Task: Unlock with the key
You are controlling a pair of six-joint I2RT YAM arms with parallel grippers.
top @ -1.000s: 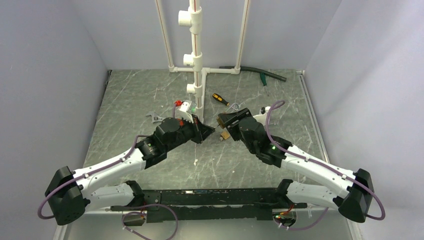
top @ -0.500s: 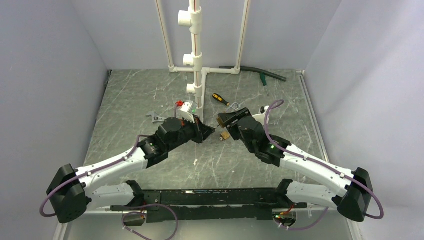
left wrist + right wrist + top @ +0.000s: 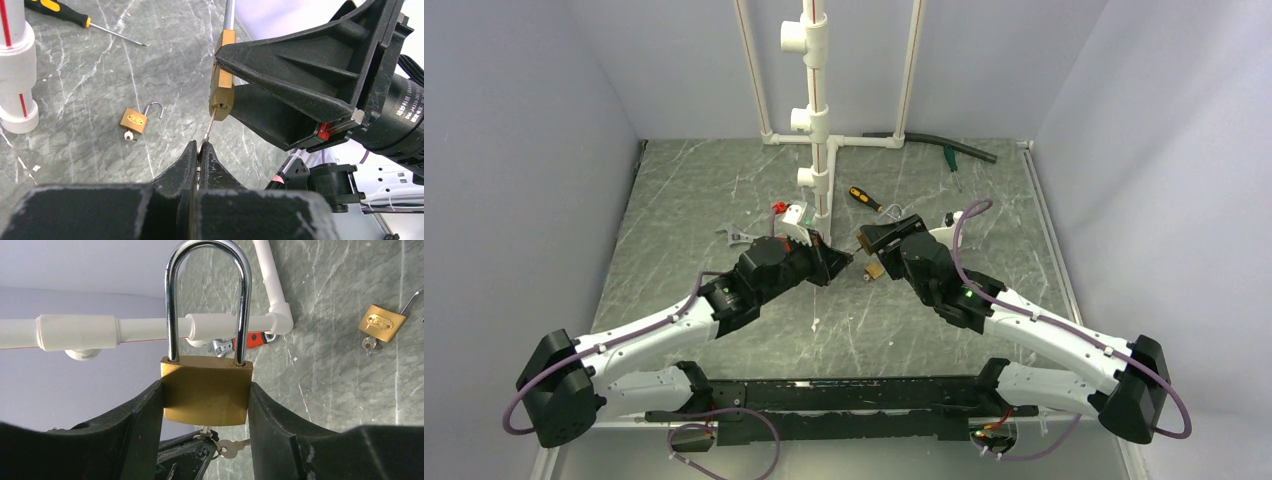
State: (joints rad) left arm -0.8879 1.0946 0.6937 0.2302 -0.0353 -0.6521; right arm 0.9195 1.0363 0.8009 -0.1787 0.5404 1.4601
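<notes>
Barely anything has shifted over the last second. Both arms sit in practically the same pose, and the left one has crept maybe a hair further in.

Nearest to me, the two arms reach in from the near edge and meet around the middle of the table (image 3: 704, 190). The left pincer (image 3: 200, 148) is squeezed almost completely closed, with the key (image 3: 210, 126) nipped between its tips. That thin silver blade angles up to the keyhole on the underside of the big brass padlock (image 3: 222, 75). The tip is right at the hole, but I can't tell how deep it goes.

The right pincer (image 3: 205, 386) is clamped on that padlock's body from both sides, holding it off the table. The shackle is still seated in both holes, so it looks locked. From the right wrist view, a second little key (image 3: 227, 447) dangles just under the lock.

A bit further out, a small brass padlock (image 3: 134, 120) lies flat on the table with its shackle popped open and a tiny key in it. Beyond that there's the red-handled wrench (image 3: 734, 237) on the left and the black-and-orange screwdriver (image 3: 864, 198) near the foot of the white PVC pipe frame (image 3: 816, 110). Way at the back, a dark hose (image 3: 934, 143) runs along the wall.
</notes>
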